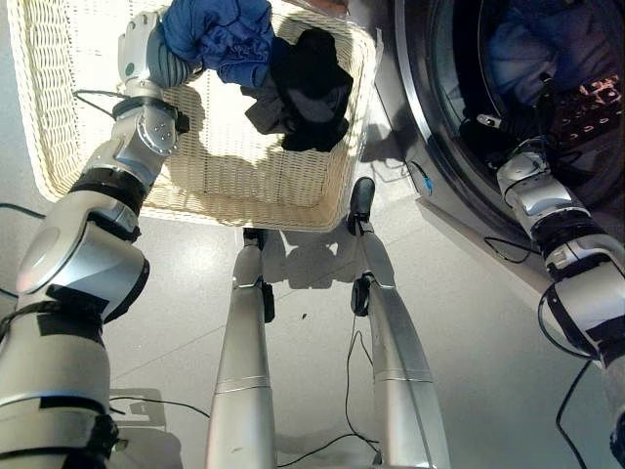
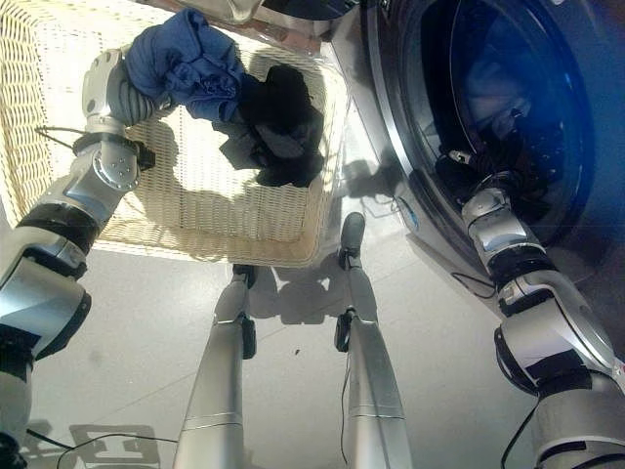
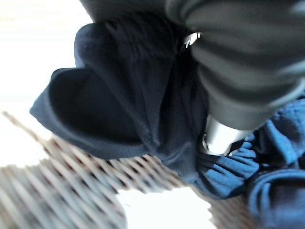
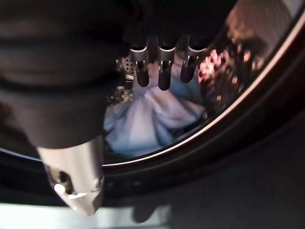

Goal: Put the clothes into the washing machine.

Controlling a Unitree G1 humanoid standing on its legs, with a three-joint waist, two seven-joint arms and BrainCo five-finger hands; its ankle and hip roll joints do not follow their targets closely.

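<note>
Left hand (image 1: 146,54) reaching into wicker basket (image 1: 59,117), fingers buried in blue garment (image 1: 220,34); grip indiscernible. Black garment (image 1: 308,93) lying inside basket, short of washer-side rim. Right hand (image 4: 162,67) hovering at washing machine (image 2: 410,205) opening, fingers straight, holding nothing; pale blue cloth (image 4: 147,119) lying inside drum.

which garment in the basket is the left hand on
The blue garment, bunched at the far edge of the basket. The left hand is buried in its folds. The black garment lies beside it, toward the washing machine.

Wicker basket (image 1: 293,200) on grey floor (image 1: 469,322) (washing machine (image 2: 391,117) beside).
</note>
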